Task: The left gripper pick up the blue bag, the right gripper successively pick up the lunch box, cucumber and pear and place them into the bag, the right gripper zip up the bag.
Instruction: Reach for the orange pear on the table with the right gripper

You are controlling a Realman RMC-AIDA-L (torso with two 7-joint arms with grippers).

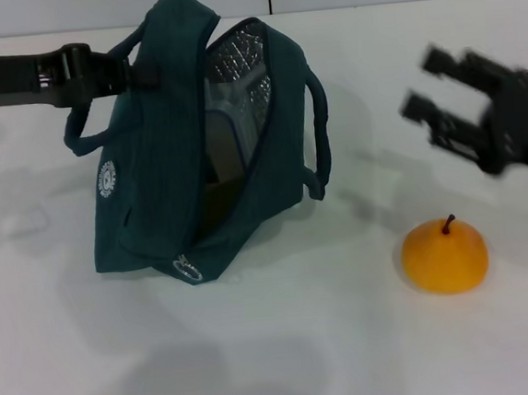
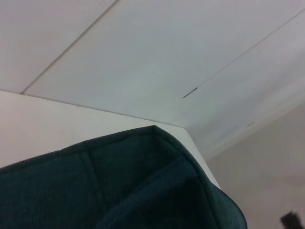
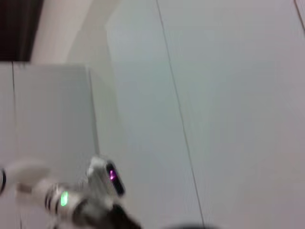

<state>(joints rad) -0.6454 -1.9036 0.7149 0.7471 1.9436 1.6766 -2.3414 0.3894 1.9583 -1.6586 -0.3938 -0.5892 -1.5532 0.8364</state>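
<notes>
Teal blue bag (image 1: 163,151) stands unzipped on the white table (image 1: 287,353), silver lining showing. Left claw (image 1: 138,74) pinches the bag's side near its top. Right of the bag, the right claw (image 1: 425,86) hovers with fingers spread, above the pear (image 1: 444,256).

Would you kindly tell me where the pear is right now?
In the head view, the pear sits on the table's right side, below the right gripper and right of the blue bag.

Right claw (image 1: 420,82) motion-blurred; bag (image 1: 186,149) interior contents indistinct
</notes>
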